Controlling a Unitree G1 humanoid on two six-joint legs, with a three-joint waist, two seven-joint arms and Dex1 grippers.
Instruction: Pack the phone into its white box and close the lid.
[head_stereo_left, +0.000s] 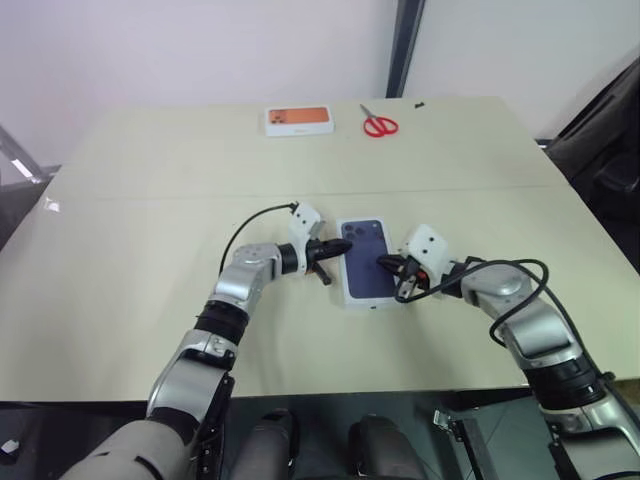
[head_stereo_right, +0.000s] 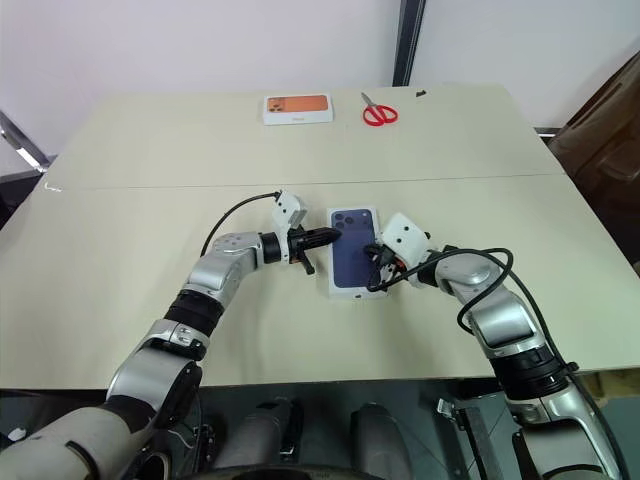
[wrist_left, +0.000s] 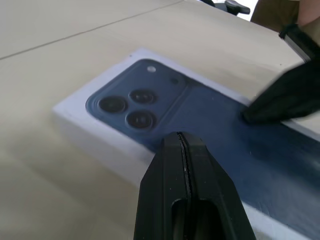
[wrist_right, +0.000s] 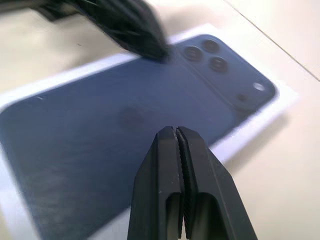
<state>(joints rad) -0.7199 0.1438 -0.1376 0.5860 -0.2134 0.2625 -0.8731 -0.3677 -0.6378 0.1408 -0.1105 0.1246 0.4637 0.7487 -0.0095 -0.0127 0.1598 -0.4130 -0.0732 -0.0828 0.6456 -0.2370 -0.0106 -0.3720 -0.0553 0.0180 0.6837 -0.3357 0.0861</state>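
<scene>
Lid sits on the box mid-table, both grippers, left and right, pinched empty on its printed face; even downward pressure from both should seat it squarely.

Item count, referenced to the table: one lid with a blue phone print near its centre; one white box with an orange picture and one pair of red scissors at its far edge; two grippers.
</scene>
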